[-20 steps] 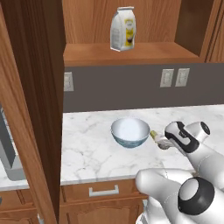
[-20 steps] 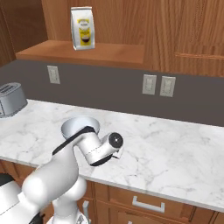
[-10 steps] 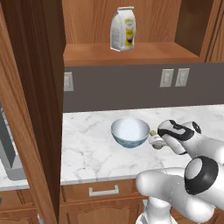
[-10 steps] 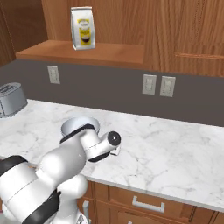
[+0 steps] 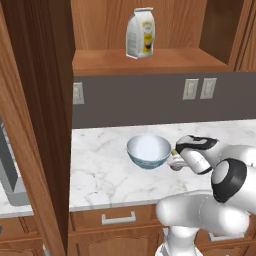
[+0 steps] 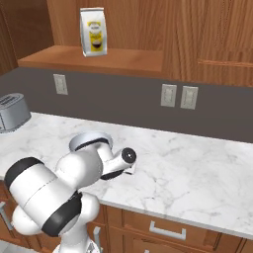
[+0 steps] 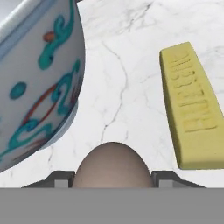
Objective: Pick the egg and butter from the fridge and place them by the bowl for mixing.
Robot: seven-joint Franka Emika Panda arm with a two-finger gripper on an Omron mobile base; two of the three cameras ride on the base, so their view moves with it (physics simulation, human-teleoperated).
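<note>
Egg (image 7: 113,165) between tool (image 7: 113,177) tips

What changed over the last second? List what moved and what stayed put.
The upper arm shifted, with the gripper staying low over the counter just beside the bowl. The egg sits between the jaws, above the marble. The butter lies flat nearby. Bowl, white bag on the shelf and toaster stayed put.
</note>
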